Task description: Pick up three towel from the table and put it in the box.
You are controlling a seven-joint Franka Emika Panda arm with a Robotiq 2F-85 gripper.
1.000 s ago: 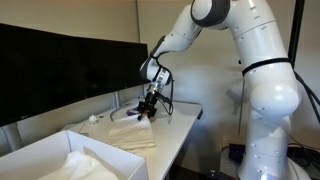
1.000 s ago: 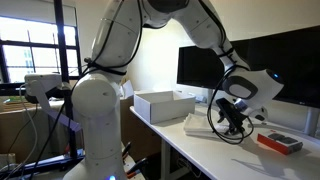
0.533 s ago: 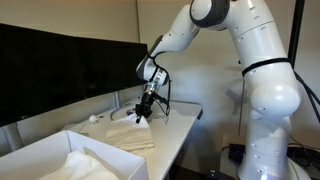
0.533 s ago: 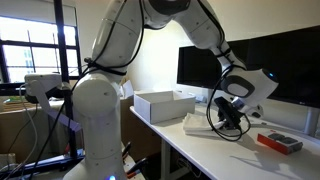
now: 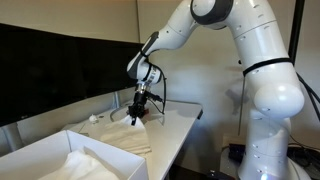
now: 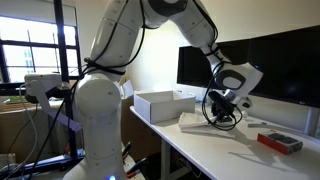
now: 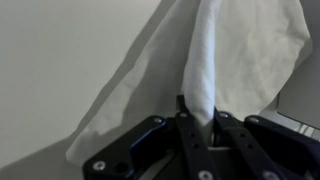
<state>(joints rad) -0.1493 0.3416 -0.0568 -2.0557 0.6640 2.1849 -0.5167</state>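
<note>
— As the arm is drifting toward the left of the frame, what is changing compared with a second ago?

— The gripper [image 7: 198, 120] is no longer standing open over the pile. Its jaws are now pinching a raised fold of the top towel [image 7: 235, 50], which is rising as a ridge from the bottom centre of the wrist view. In an exterior view the gripper [image 5: 137, 118] is sitting further left than before, at mid-frame, with the towels [image 5: 128, 137] lying just beneath it on the table [image 5: 178, 128].

— So what is that meaning for the job?

— I'm judging that the grasp is taking hold and the carry toward the box [image 5: 45, 148], at lower left, is only beginning. White cloth [image 5: 88, 160] is already lying inside it. Whether one layer or several are coming up, I cannot tell.

— Is any writing showing?

— None that I'm managing to read. The red flat object [image 6: 279, 141] at lower right is showing no legible label, and the monitors [image 6: 295, 60] are staying dark.
</note>
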